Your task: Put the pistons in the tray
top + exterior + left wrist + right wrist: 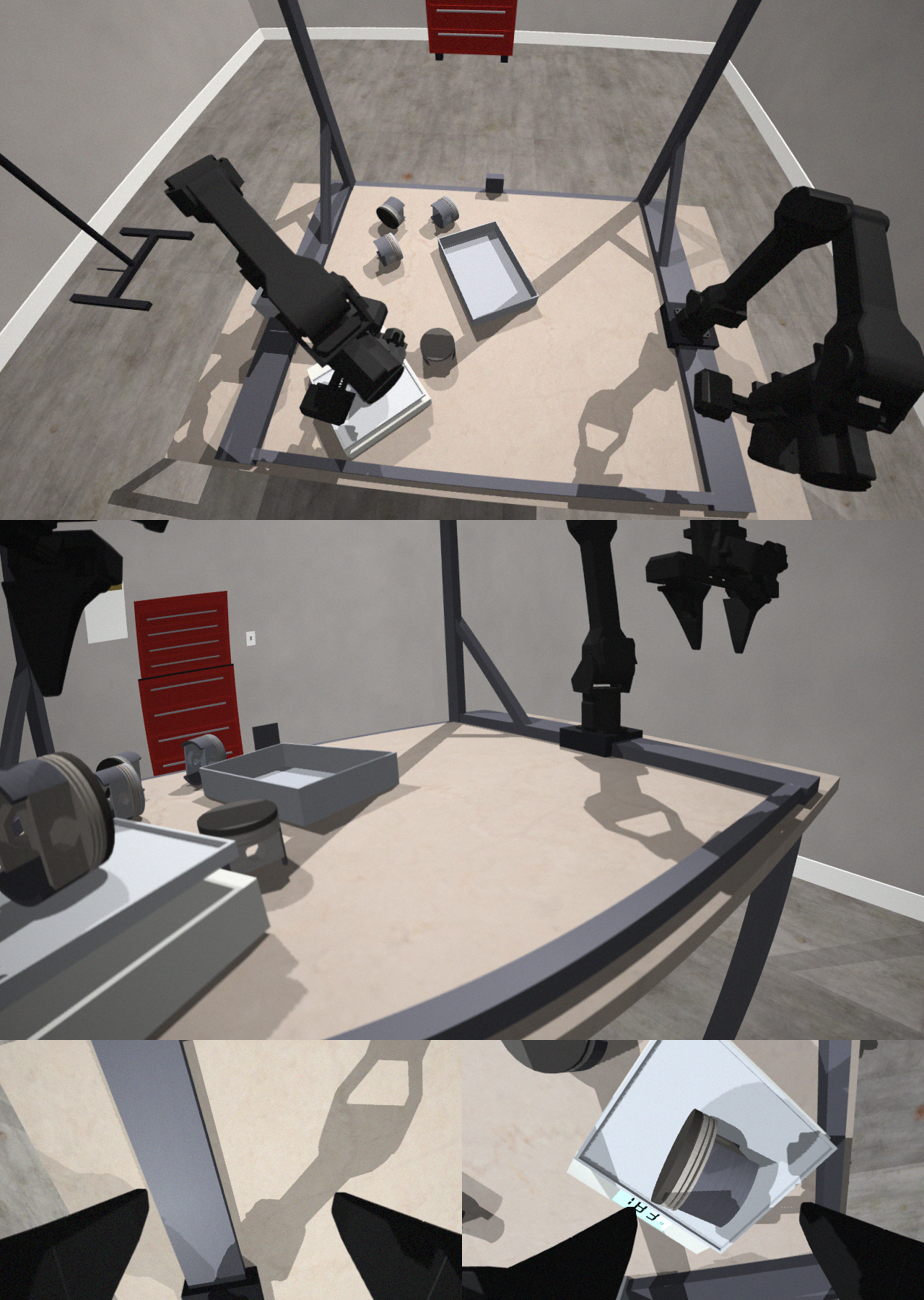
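Top view: the right pincer (358, 380) (53, 689) (717, 1213) hangs over the scale (388, 414) (161, 940) (678, 1069) and hides what lies on it; its tips cannot be made out here. The upright piston (437, 346) (239, 823) (552, 1054) stands beside the scale, tray-side of this pincer. Three more lie on their sides farther out, beyond the tray's (504, 308) (349, 788) near end. The left pincer (759, 401) (717, 650) (241, 1200) is well apart, so the right arm is plainly the nearer.

Exterior view: the scale piston (55, 830) (715, 1173) lies on its side below the right pincer's one visible finger. The left pincer's fingers stand apart with nothing between them.

Left wrist view: fingers wide, only frame and table beyond them.

Right wrist view: these fingers too are well apart and hold nothing. The scale piston lies ahead of and below the tips, mostly within their span, crown toward the left-hand finger of this view, skirt toward the other. Its long axis runs aslant, closer to the closing line than square to it. I judge a grip across the skirt would want a wrist turn, then a small advance and descent.
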Tool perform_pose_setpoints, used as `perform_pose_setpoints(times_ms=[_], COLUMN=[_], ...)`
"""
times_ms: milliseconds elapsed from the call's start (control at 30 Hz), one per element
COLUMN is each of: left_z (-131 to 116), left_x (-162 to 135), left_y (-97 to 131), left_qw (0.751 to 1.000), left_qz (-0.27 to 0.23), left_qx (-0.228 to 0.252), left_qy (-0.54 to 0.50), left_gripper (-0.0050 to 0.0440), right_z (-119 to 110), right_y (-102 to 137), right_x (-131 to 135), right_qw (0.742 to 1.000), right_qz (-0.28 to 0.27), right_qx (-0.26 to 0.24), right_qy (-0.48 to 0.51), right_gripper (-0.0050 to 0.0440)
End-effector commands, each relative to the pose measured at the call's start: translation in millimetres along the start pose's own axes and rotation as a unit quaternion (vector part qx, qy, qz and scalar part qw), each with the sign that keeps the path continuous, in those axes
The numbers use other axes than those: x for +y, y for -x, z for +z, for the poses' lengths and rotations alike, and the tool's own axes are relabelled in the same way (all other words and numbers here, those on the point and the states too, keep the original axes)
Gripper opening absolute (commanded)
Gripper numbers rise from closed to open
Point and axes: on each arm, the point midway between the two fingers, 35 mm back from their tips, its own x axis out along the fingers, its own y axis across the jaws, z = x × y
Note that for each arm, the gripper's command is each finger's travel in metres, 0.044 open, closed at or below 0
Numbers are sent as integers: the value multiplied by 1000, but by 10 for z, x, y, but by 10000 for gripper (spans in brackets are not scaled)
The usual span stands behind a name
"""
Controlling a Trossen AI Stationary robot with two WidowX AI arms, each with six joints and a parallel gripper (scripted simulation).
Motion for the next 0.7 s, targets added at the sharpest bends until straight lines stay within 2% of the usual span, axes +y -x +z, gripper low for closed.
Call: perform_pose_setpoints(times_ms=[0, 267, 667], left_z=[39, 39, 39], left_x=[2, 2, 2], left_y=[47, 47, 47], left_qw=[1000, 1000, 1000], left_qz=[-1, -1, -1], left_qx=[-9, -9, -9], left_qy=[-1, -1, -1], left_gripper=[400, 400, 400], right_z=[44, 44, 44], right_y=[81, 81, 81], right_x=[-7, -6, -5], right_qw=[999, 989, 961], right_qz=[-9, -15, -23], right_qx=[-6, 11, 32], right_qy=[39, 144, 272], right_gripper=[378, 378, 378])
